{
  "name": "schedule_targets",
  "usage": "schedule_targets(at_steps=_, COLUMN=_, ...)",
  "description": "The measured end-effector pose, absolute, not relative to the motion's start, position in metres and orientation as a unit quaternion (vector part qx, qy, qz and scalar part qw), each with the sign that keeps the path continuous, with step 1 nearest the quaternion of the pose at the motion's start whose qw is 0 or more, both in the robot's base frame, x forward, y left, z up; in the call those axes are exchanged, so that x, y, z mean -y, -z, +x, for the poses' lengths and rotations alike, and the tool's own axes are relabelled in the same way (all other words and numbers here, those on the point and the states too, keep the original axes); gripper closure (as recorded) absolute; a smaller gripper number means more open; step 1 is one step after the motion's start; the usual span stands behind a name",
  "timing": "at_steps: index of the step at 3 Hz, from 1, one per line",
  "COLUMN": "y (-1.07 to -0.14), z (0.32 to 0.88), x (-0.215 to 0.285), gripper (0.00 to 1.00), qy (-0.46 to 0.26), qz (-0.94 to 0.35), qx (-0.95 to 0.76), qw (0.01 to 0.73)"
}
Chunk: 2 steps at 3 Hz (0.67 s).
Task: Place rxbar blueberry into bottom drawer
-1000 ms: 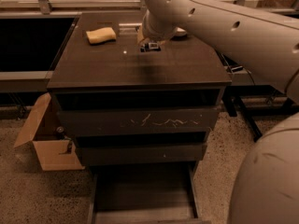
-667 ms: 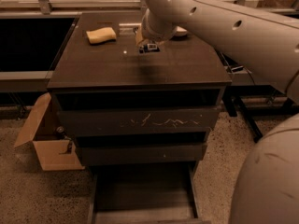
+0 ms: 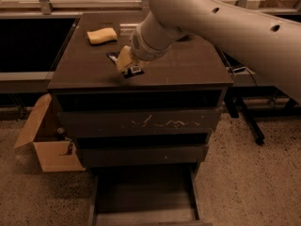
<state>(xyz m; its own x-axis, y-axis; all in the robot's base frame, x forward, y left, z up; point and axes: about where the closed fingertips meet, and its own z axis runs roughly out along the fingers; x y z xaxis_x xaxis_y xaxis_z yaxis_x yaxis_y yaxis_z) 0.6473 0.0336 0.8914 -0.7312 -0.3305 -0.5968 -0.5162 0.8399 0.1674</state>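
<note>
- At the far left, beside the cabinet, one open brown cardboard box sits on the floor; it plays no part in your job.
- One soft yellow sponge lies on the dark tabletop near its back left corner, apart from your target.
- The one small flat snack bar in a dark blue wrapper with white markings is held in your hand above the tabletop toward the front left, just to the right of the sponge and nearer the front edge.
- Your hand is closed on that bar, covering its middle. It is already clenched on the wrapper.
- Expect the bar to be light, fairly stiff, thin and slick in its wrapper. Hold it across the narrow width near the middle, and squeeze firmly so it does not slide out.
- Below are three dark grey-brown drawers. The top drawer with pale scratches and the plain middle drawer are both closed.
- The wide shallow bottom drawer is pulled out, and its flat floor is ready for the bar.
</note>
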Motion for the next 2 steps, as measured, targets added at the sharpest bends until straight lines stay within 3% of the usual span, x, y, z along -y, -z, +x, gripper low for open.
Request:
schedule_targets(at_steps=1, y=-0.8748, z=0.6062, x=-0.0557, gripper=1.00, qy=-0.201, qz=-0.306, qx=-0.900, qw=0.237)
schedule_targets(at_steps=2, y=-0.8759, z=0.6031, x=-0.0595, gripper=1.00, qy=-0.201, qz=-0.327, qx=-0.892, qw=0.239)
